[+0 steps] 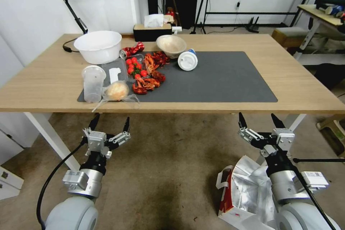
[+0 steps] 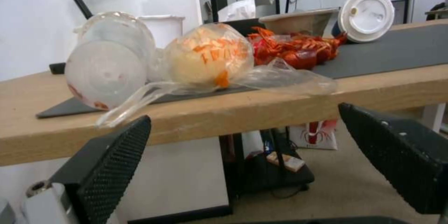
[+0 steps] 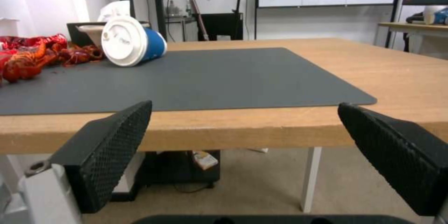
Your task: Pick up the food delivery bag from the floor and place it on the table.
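The food delivery bag [image 1: 244, 190] lies on the floor [image 1: 169, 165] at the lower right, white with a red side and its crumpled silver foil lining showing; my right arm covers part of it. My right gripper [image 1: 261, 120] hangs open above the bag, just short of the front edge of the table [image 1: 294, 82], with nothing between its fingers [image 3: 110, 147]. To the left my left gripper [image 1: 110, 121] is open too, held in front of the table edge, fingers [image 2: 105, 168] bare. The dark grey mat [image 1: 222, 79] lies on the table top.
The mat's left half and the table around it are crowded: a white bowl [image 1: 98, 46], a clear cup [image 1: 93, 82], a bagged bun [image 1: 116, 91], crayfish and cherry tomatoes [image 1: 143, 73], a tipped blue cup [image 1: 187, 60], a paper bowl [image 1: 171, 45], a tissue box [image 1: 152, 28]. A white table leg [image 1: 50, 136] stands beside my left arm.
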Motion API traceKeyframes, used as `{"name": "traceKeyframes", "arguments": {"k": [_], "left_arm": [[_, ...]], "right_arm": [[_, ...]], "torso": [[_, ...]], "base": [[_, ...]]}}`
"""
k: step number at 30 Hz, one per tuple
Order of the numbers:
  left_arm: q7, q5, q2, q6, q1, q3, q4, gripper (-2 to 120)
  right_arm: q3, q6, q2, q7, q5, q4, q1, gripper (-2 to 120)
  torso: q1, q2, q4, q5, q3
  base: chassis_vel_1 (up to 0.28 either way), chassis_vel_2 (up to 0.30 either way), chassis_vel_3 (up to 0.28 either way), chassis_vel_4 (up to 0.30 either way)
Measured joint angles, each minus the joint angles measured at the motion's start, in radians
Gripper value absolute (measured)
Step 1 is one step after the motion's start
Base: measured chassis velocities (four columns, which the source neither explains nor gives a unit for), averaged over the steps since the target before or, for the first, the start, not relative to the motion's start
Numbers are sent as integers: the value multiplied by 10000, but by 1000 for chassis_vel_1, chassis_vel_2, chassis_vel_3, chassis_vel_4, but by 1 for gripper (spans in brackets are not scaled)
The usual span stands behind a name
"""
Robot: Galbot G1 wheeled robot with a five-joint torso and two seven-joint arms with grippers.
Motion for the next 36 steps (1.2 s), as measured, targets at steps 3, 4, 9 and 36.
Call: {"name": "traceKeyframes", "arguments": {"k": [3,4,9,36], "left_arm": [[0,22,-1,1,8,31,0,100],[0,22,-1,1,8,31,0,100],[0,29,-1,7,22,52,-1,100],[26,110,1,-11,-54,100,140,99]], "right_arm": [[-2,4,3,17,-2,0,21,100],[-2,4,3,17,-2,0,21,100],[53,-21,35,79,61,1,103,100],[155,-129,-32,123,304,-64,256,100]], "torso": [[-57,-131,0,0,-75],[-57,-131,0,0,-75],[-124,-309,0,0,-188],[-655,-1684,0,-1,-1031]], "base": [[0,0,0,0],[0,0,0,0],[0,0,0,0],[0,0,0,0]]}}
